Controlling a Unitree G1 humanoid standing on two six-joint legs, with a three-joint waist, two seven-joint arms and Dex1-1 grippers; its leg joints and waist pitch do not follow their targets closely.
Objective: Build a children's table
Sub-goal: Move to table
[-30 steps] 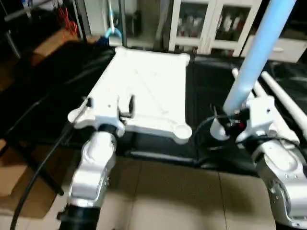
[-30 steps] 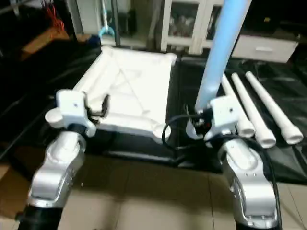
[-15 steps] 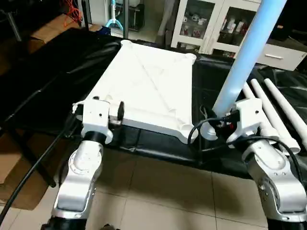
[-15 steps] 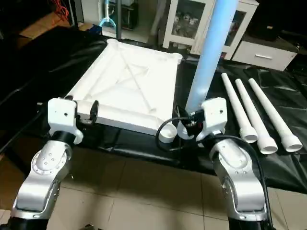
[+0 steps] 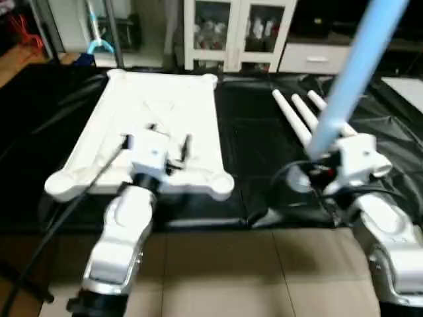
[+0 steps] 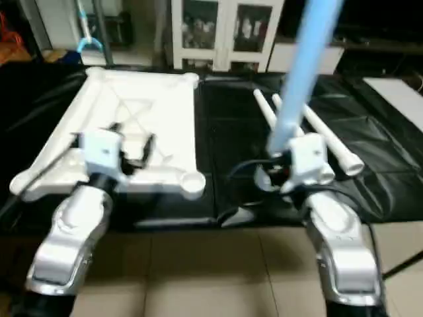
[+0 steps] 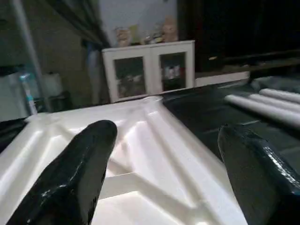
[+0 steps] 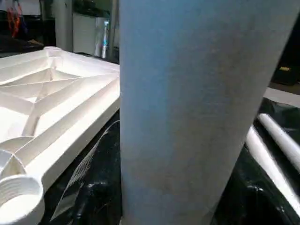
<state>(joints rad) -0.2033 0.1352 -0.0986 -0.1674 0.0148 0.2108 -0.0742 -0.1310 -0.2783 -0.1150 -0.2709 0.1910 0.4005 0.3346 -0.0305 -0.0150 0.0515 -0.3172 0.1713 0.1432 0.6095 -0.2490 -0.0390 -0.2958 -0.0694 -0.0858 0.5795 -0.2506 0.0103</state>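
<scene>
Lying upside down on the black-covered counter, the table top shows its X-ribbed underside, and its round corner sockets, such as the near one at about five o'clock of the slab, stand empty. The left tool hovers over the near edge of the top with its black fingers spread wide and nothing between them. The right tool is clamped on a leg that rises steeply toward one o'clock, bluish in this light, its upper end cut off by the frame; its lower end shows just below and left of the tool's fingers. Three spare legs lie on the counter beyond the right tool, their near ends partly hidden behind it. Behind the counter, at twelve o'clock, a white glass-door cabinet holds small items too blurred to name. Against half a second ago the head camera has swung, so the whole scene sits differently in the picture; both tools keep their same openings.
</scene>
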